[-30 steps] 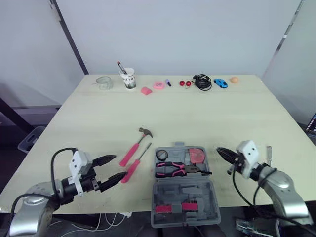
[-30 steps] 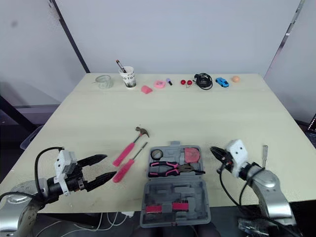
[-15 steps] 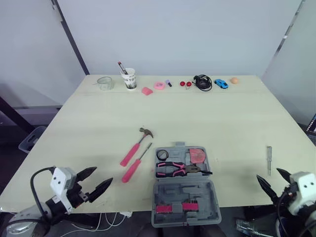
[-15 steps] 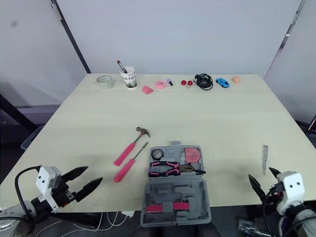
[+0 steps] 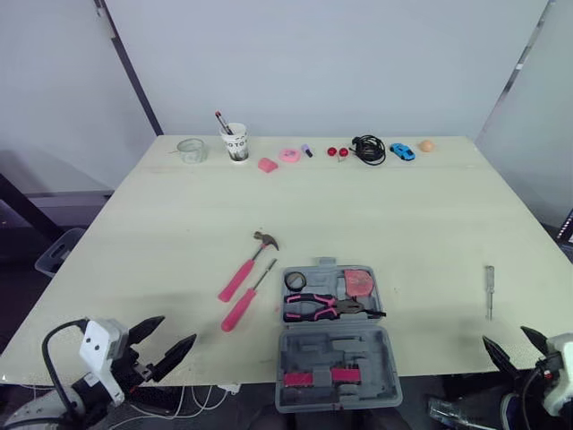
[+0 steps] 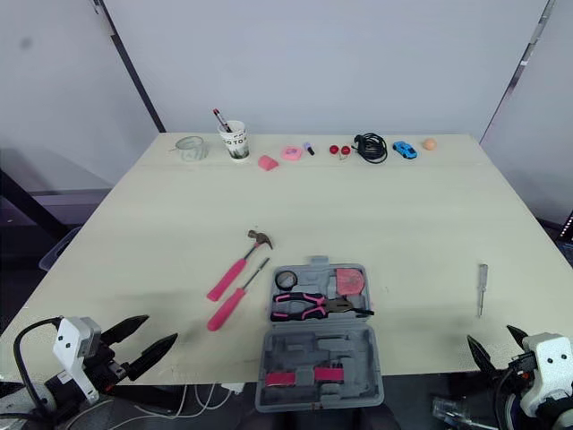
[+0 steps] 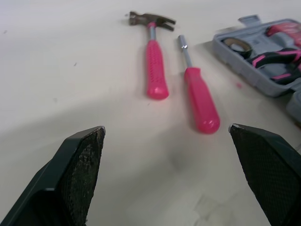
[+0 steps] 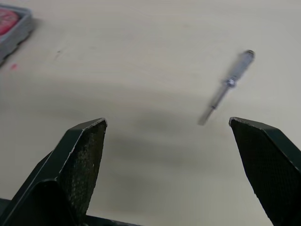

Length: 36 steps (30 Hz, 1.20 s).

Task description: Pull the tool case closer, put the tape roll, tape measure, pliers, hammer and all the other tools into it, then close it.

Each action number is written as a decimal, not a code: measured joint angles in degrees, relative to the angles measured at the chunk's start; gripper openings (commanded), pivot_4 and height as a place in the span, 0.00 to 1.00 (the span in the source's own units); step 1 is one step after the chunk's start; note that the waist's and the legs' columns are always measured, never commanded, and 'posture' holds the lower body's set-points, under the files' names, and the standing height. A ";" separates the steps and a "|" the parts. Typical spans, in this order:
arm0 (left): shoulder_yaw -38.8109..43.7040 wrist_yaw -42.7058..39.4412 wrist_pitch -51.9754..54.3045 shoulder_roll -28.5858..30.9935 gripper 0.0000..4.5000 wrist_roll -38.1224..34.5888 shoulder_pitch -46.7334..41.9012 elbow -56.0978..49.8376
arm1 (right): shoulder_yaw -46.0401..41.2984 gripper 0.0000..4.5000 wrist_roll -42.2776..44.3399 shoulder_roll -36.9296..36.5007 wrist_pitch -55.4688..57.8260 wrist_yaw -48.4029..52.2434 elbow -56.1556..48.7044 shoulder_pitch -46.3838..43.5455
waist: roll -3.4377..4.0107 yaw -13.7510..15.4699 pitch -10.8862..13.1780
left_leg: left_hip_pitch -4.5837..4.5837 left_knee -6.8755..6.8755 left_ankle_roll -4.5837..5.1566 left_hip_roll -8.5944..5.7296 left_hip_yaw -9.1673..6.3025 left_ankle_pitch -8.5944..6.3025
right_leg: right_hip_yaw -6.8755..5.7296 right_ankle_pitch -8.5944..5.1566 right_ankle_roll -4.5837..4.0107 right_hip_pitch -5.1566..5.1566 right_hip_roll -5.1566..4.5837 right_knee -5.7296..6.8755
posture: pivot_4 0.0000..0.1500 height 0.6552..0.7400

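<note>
Left eye view: cup (image 5: 235,143) lettering seems unreadable; left fingers (image 5: 177,348), right fingers (image 5: 498,355) spread.

I'm counting one tool case (image 5: 336,336), one hammer (image 5: 246,265), one pliers (image 5: 327,306), one tape roll (image 5: 295,280), one tape measure (image 5: 360,282). Two screwdrivers: pink-handled screwdriver (image 5: 244,300), small grey screwdriver (image 5: 489,291). At the bench (image 5: 403,206) far edge, two cups: glass cup (image 5: 189,150), paper cup (image 5: 235,143). One toy car (image 5: 400,150), one black cable (image 5: 367,148).
</note>
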 measured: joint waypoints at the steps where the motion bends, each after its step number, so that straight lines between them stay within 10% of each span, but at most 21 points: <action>1: -1.40 -1.92 0.95 2.12 1.00 0.01 -0.75 -0.81 | 1.23 0.97 0.33 -2.39 0.43 2.54 -0.01 -1.13 | 0.03 -0.02 0.03 | 0.00 0.00 0.14 -0.01 0.02 0.08 | -0.02 0.01 -0.01 0.00 0.02 -0.01 | 1.00 1.00; 15: -15.33 -12.48 -0.11 8.48 1.00 5.48 -14.29 0.82 | 15.82 0.97 -2.15 -10.29 4.68 12.55 2.91 -17.61 | 0.02 0.31 0.10 | -0.01 0.06 0.24 -0.13 0.03 0.14 | -0.02 0.15 -0.22 0.03 0.42 -0.01 | 1.00 1.00; 19: -19.97 -16.30 -0.40 9.39 1.00 7.13 -20.37 4.01 | 21.63 0.71 -4.82 -11.97 4.80 15.08 4.51 -23.17 | -0.01 0.37 0.09 | -0.03 0.02 0.24 -0.21 0.04 0.14 | -0.02 0.16 -0.24 0.09 0.46 -0.02 | 1.00 1.00; 27: -27.66 -21.08 0.34 9.52 0.34 10.25 -27.74 9.61 | 28.39 0.00 -10.46 -13.48 3.37 18.02 10.82 -27.39 | -0.08 0.53 0.14 | -0.06 0.02 0.25 -0.26 0.26 0.14 | -0.03 0.16 -0.22 0.13 0.51 -0.05 | 1.00 1.00; 31: -31.77 -21.81 1.77 7.93 0.02 12.40 -32.51 12.71 | 30.49 0.00 -12.34 -13.80 2.52 19.15 12.36 -29.49 | -0.10 0.59 0.16 | -0.04 0.09 0.25 -0.28 0.26 0.14 | -0.03 0.17 -0.22 0.16 0.54 0.02 | 1.00 1.00; 36: -37.05 -21.69 1.34 4.61 0.02 16.97 -38.17 17.96 | 33.47 0.00 -14.04 -13.55 2.34 19.64 12.91 -31.30 | -0.16 0.88 0.19 | -0.06 0.14 0.26 -0.28 0.27 0.15 | 0.01 0.17 -0.21 0.17 0.63 0.07 | 1.00 1.00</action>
